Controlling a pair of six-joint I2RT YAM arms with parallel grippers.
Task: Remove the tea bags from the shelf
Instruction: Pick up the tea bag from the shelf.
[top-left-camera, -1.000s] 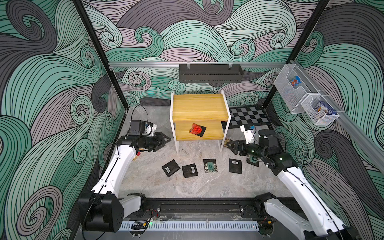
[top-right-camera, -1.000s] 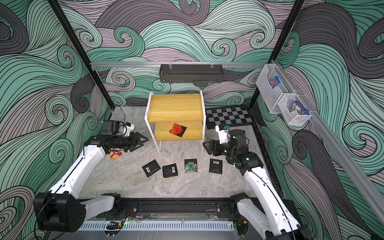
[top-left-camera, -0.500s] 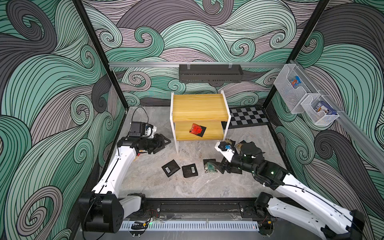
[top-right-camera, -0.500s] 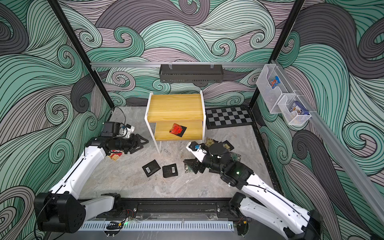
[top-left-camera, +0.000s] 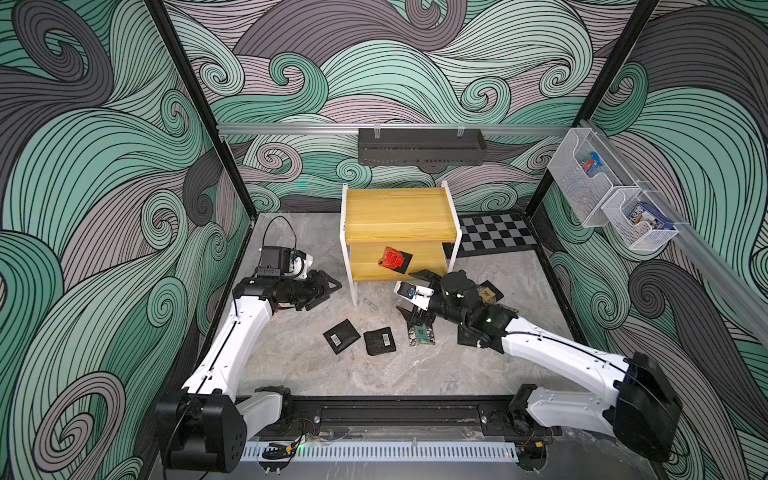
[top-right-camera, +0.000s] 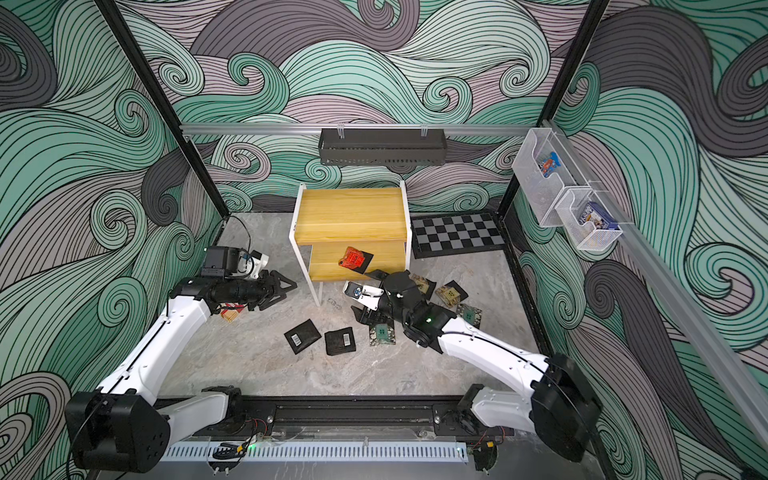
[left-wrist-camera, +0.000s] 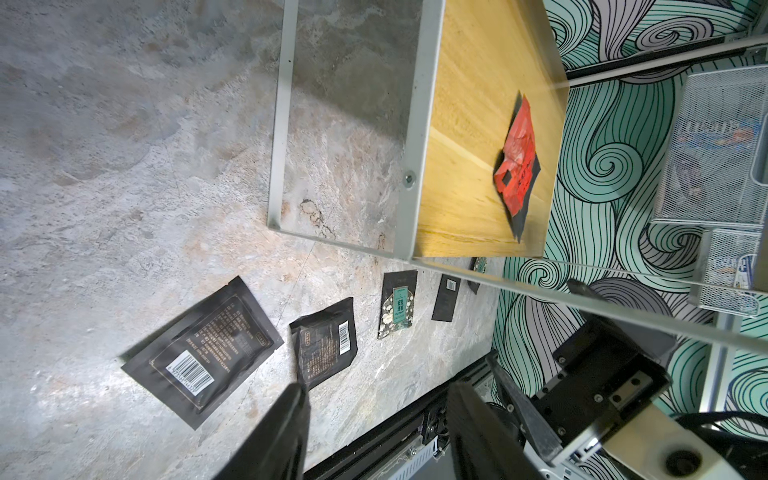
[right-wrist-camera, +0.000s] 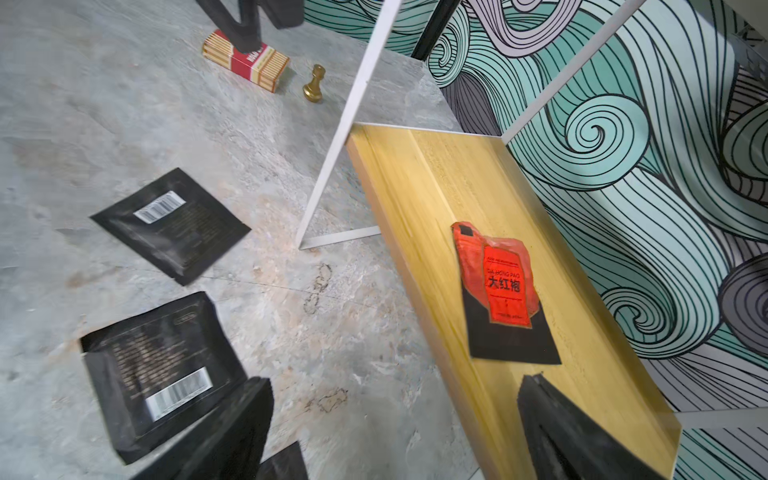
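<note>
I judge the shelf (top-left-camera: 395, 212) nearly cleared, its top board bare. My right gripper (right-wrist-camera: 397, 384), jaws wide apart and empty, faces its lower board. My left gripper (left-wrist-camera: 376, 390), also apart and empty, hovers beside the shelf. Several tea bags (top-left-camera: 341, 336) lie on the floor before the shelf, and one red tea bag (top-left-camera: 392, 258) is left on its lower board.

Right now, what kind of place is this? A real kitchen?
Probably a robot practice booth, not a kitchen: swirly printed walls box in a small table, two robot arms sit on its front rail, and tea bags lie around a little yellow shelf.
</note>
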